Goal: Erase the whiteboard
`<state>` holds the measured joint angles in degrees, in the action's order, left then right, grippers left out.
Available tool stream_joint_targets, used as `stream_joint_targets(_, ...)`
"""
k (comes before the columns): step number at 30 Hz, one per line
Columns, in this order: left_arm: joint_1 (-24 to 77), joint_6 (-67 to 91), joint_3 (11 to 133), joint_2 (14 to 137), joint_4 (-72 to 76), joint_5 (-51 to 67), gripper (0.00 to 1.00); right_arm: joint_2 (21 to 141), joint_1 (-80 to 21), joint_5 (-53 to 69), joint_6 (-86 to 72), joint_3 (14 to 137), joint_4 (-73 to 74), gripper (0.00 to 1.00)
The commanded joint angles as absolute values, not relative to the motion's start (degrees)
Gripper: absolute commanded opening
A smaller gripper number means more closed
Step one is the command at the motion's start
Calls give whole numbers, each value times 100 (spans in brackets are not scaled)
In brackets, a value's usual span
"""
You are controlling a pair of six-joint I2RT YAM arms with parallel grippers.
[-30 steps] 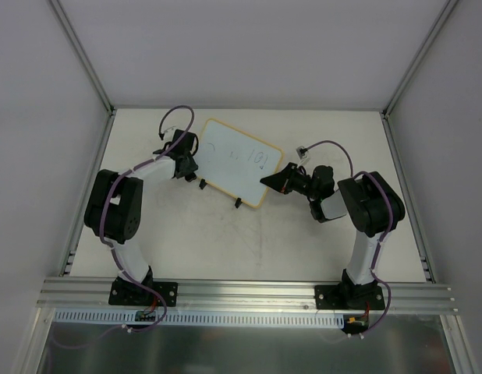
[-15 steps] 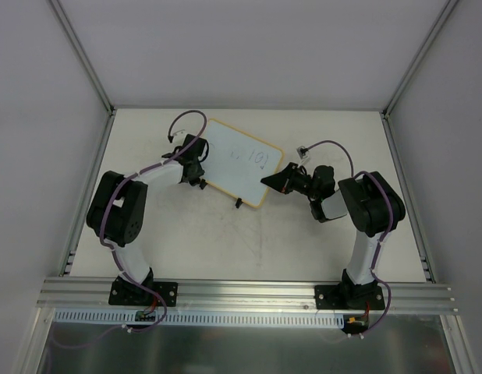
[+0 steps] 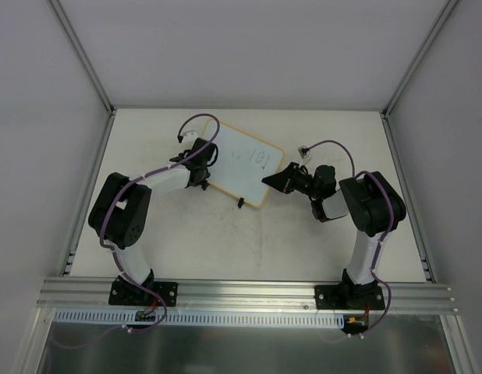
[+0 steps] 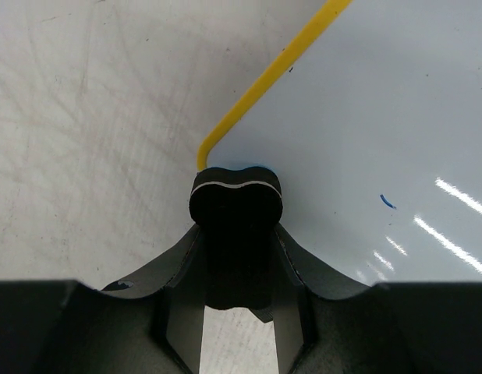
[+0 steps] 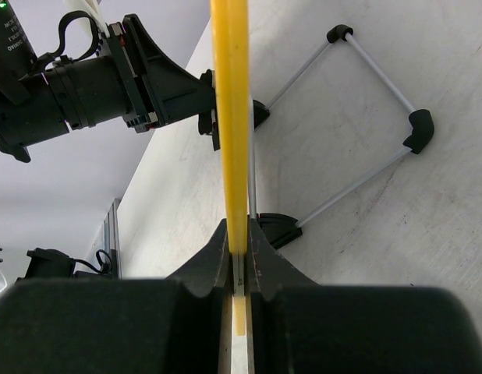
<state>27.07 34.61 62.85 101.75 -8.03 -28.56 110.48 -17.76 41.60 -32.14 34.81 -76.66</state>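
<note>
On bench, toward 12 o'clock: whiteboard (image 3: 239, 173), askew between both arms.
Left tool (image 3: 200, 165): clamped on eraser (image 4: 235, 196), which sits at the whiteboard's 8 o'clock corner.
Right tool (image 5: 239, 248): clamped on rim (image 5: 229, 93) at the whiteboard's 3 o'clock edge, apparently steadying it.
Done: 9 o'clock half looks wiped, bar one blue fleck (image 4: 388, 202).
Left to do: blue marks (image 3: 260, 158) toward 2 o'clock.

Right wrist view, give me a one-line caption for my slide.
Right gripper clamps the whiteboard edge-on by its yellow rim, left gripper at its front face, wire stand behind.
</note>
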Motion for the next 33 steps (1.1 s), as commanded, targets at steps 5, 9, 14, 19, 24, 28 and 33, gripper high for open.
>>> stream_joint_targets(5,3006,2901,6776,10344,-150,-2075,0,10977,-1802,3911,-3340,3568,-8780,0)
stream_joint_targets(9,2901,2742,6978,10503,-71,-1776,0,11004,-1793,3832,-3235,3560,-8780,0)
stream_joint_targets(14,2892,2479,7189,10538,-26,-1661,0,10986,-1793,3788,-3146,3525,-8780,0)
stream_joint_targets(19,2708,2373,7321,10538,-26,-1654,0,11013,-1793,3788,-3138,3533,-8780,0)
stream_joint_targets(24,2294,2312,7356,10494,-35,-1573,0,11039,-1793,3779,-3111,3516,-8780,0)
stream_joint_targets(28,2259,2154,7339,10424,-44,-1757,0,11039,-1793,3788,-3111,3524,-8780,0)
stream_joint_targets(33,2162,2136,7374,10459,-44,-1530,0,11048,-1793,3797,-3111,3533,-8780,0)
